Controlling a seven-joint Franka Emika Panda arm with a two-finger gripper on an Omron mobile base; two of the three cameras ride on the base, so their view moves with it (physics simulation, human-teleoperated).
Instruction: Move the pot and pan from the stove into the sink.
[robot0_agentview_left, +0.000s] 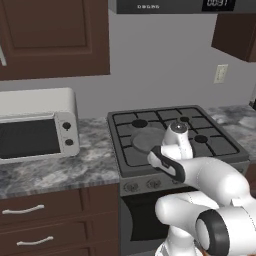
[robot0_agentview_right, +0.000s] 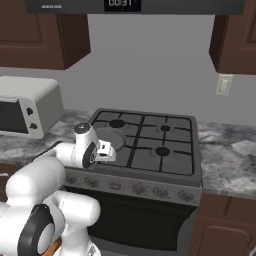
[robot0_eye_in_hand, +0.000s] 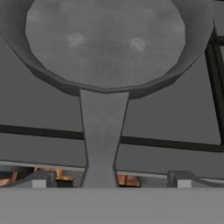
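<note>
Jaws spread wide, the gripper (robot0_eye_in_hand: 109, 183) hangs over the pan's handle (robot0_eye_in_hand: 103, 140) at the bottom of the hand view; beyond, the pan (robot0_eye_in_hand: 105, 41) sits on the stove (robot0_agentview_left: 210, 145), upper frame.

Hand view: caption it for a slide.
Open claw poised over the handle of the pan on the stove grates.
</note>
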